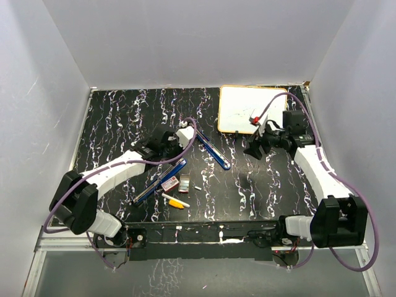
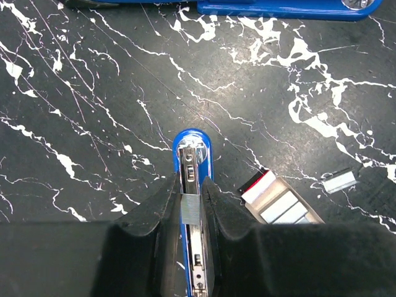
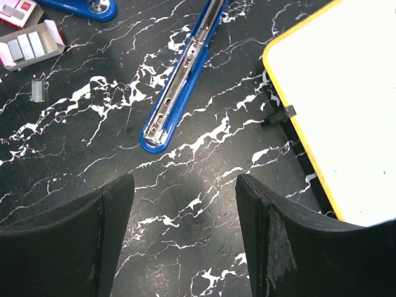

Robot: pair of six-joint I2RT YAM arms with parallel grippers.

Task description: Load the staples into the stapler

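The blue stapler [image 1: 213, 148] lies folded wide open on the black marbled table, a second blue stapler running toward the near left. My left gripper [image 2: 192, 185] is shut on a short silvery strip of staples [image 2: 190, 209], held right over the metal channel of a stapler [image 2: 193, 154]; in the top view this gripper [image 1: 168, 162] hangs over the near-left stapler. The open staples box [image 2: 281, 201] lies just to its right, with a loose strip [image 2: 340, 180] beyond. My right gripper [image 3: 185, 185] is open above bare table, near the other stapler [image 3: 182, 80].
A yellow-framed whiteboard [image 1: 250, 108] lies at the back right, close to the right gripper [image 1: 252, 150]. A yellow-and-white marker [image 1: 176, 201] lies near the front edge. A small red box [image 1: 170, 183] sits beside the staples box [image 1: 184, 182]. White walls enclose the table.
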